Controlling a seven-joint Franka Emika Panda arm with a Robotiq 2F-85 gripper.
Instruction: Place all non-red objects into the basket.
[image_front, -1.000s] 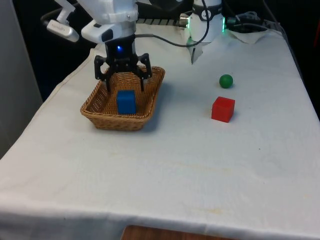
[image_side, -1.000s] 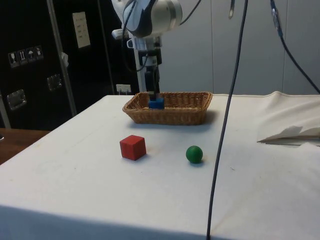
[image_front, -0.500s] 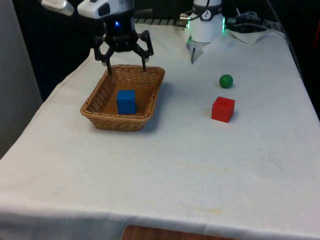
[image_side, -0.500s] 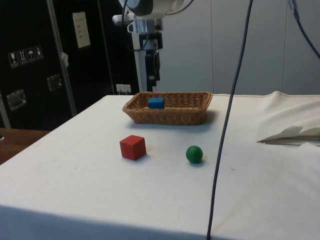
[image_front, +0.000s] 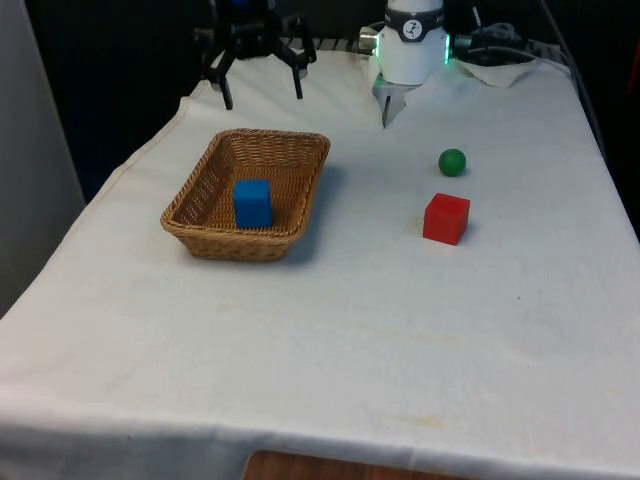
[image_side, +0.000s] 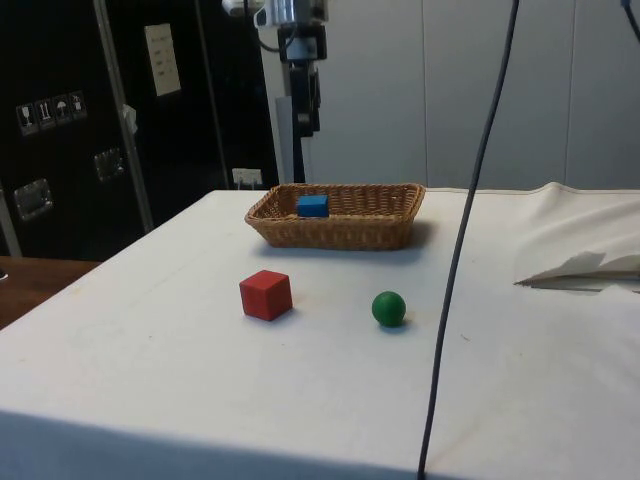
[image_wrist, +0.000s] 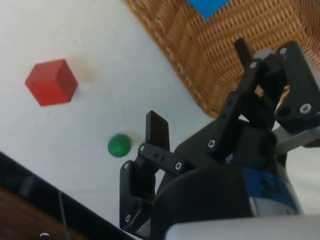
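- Front view: the end effector (image_front: 262, 85) hangs high above the basket, fingers spread wide and holding nothing. The basket (image_front: 205, 225) sits towards the front view's left with the blue cube (image_front: 253, 203) inside. The green ball (image_front: 452, 162) and red cube (image_front: 446, 219) lie near each other towards the front view's right.
- Side view: the end effector (image_side: 305, 105) points straight down, well above the basket (image_side: 345, 230).
- Wrist view: the released fingers (image_wrist: 157, 131) touch nothing; the green ball (image_wrist: 119, 145) lies on the cloth well apart from the basket (image_wrist: 215, 60).

Blue cube (image_wrist: 206, 6) — cropped at frame edge — basket (image_wrist: 235, 30) too.
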